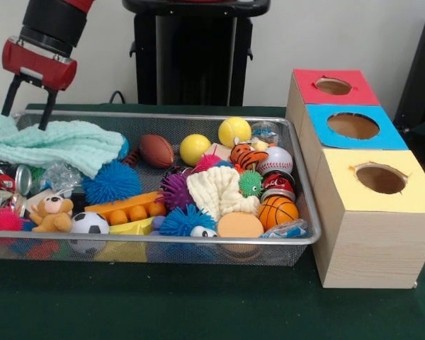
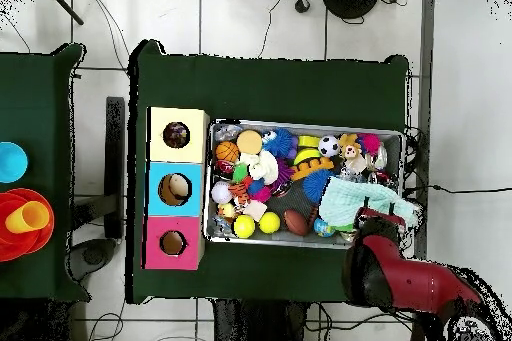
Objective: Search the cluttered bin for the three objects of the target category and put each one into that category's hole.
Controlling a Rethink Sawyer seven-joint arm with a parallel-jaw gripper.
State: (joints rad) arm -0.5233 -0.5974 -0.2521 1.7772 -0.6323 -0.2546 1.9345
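Front view places the gripper (image 1: 27, 108) above the far left corner of the wire-mesh bin (image 1: 198, 239). Its two dark prongs stand apart with nothing between them, so the jaws are open and empty. They hang over the mint waffle towel (image 1: 53, 145), which is not a target.

The target items are crumpled wads of thin sheet. One clear candidate is a shiny crinkled wad (image 1: 60, 176) just below the towel's edge, beside the blue spiky ball (image 1: 112, 183). Other wads can be made out; they are behind the baseball and beside the orange basketball.

The destination is the round hole (image 1: 380, 178) in the yellow-topped box (image 1: 372, 212), which stands on the counter at the bin's opposite end, nearest the camera in the front view.

Procedure for the step in hand:
1. Descend on the wad just below the towel's edge, not on the towel.
2. Keep the prongs clear of the towel's hem; a snagged fold would drag the cloth along.
3. Close gently, since thin sheet compresses and can slip.
4. Lift well clear of the rim before traversing.
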